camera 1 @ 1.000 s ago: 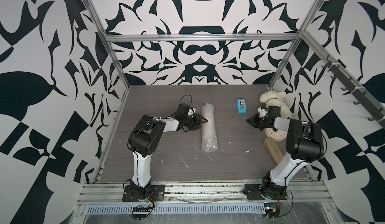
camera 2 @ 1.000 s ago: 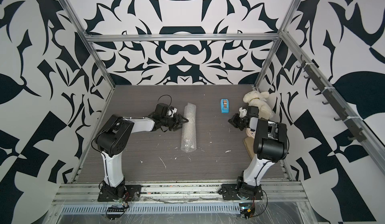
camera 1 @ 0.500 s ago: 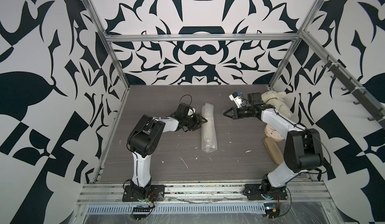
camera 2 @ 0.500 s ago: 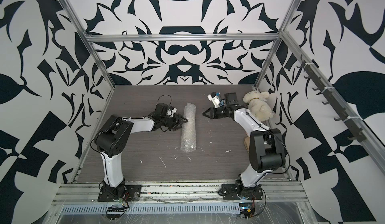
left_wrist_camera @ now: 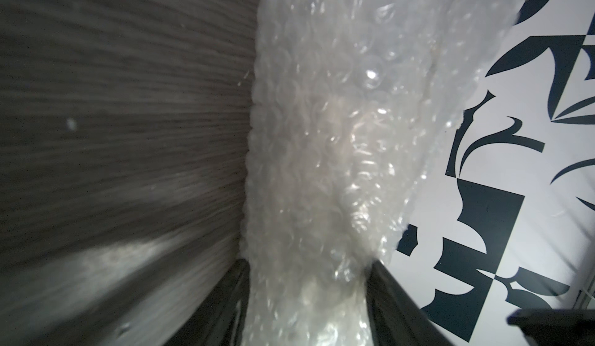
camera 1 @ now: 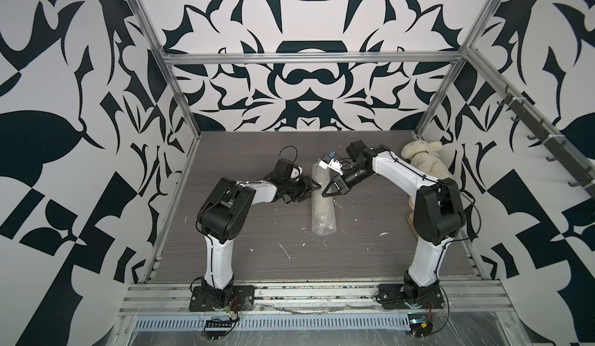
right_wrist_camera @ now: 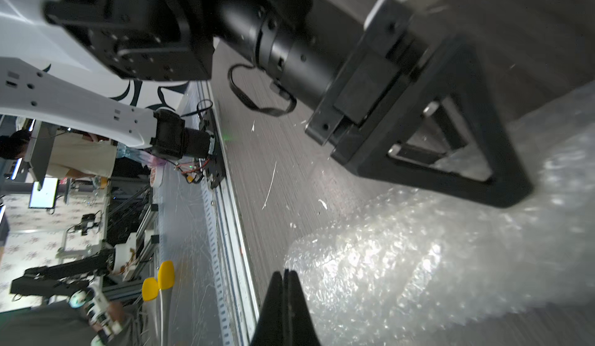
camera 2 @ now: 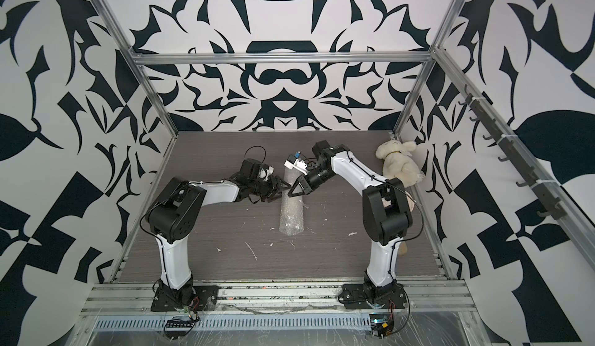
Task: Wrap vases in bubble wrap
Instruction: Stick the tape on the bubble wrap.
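Now the right gripper point(camera 1: 325, 194) has swung over from the bunny point(camera 1: 421, 159) to the far half of the wrap point(camera 1: 323, 212), its jaws pressed together and empty, tip just beside it. The left gripper point(camera 1: 311, 189) hasn't moved, its jaws pinching the wrap from the other side. The wrap lies rolled up on the counter point(camera 1: 370, 257). A cream glow inside suggests the vase point(left_wrist_camera: 335, 141) is already enclosed, so tucking the ends likely remains.

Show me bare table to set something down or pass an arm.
Bare: the front strip of the table between the arm bases, and the back-left corner behind the left gripper. Crowded: mid-table, where it and the right gripper flank the bubble wrap, and the right edge by the plush bunny.
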Tool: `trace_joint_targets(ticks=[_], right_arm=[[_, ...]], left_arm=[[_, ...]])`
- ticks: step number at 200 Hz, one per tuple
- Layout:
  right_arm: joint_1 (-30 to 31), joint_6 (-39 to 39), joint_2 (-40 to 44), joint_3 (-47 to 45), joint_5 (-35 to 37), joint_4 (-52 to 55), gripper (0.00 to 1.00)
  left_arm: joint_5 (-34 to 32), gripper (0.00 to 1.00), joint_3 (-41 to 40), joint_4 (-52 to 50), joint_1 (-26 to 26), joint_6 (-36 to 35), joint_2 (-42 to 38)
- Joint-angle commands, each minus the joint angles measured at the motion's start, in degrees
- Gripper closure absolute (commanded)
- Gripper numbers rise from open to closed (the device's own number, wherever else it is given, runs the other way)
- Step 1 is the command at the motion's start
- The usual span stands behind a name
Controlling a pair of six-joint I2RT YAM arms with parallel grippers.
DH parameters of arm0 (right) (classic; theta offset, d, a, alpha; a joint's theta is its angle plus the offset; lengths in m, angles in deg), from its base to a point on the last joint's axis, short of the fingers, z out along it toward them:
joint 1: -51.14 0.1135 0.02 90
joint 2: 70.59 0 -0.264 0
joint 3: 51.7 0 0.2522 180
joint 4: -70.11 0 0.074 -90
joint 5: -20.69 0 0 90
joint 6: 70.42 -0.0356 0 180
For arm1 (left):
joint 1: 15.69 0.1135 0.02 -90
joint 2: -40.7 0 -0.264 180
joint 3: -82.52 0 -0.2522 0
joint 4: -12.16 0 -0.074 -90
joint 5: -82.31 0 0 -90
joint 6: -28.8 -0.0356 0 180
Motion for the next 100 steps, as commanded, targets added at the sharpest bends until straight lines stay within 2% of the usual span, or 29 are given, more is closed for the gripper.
trace_joint_targets(ticks=[1,44,100], right_arm=[[1.50,5.60,-0.74,3.77,0.44,8.87,1.00],[2.30,5.20,-6.23,9.76,8.81,12.27,1.00],[2.22,8.09,-11.87,19.54,12.80,18.65,1.00]], left_arm=[[-1.46,0.40,-0.36,-4.54,-0.27,-0.89,0.98],[-1.63,0.40,-0.73,-4.75,-0.30,-0.65,0.41],[-1.85,0.40,-1.16,-4.98,-0.35,-0.74,0.05]])
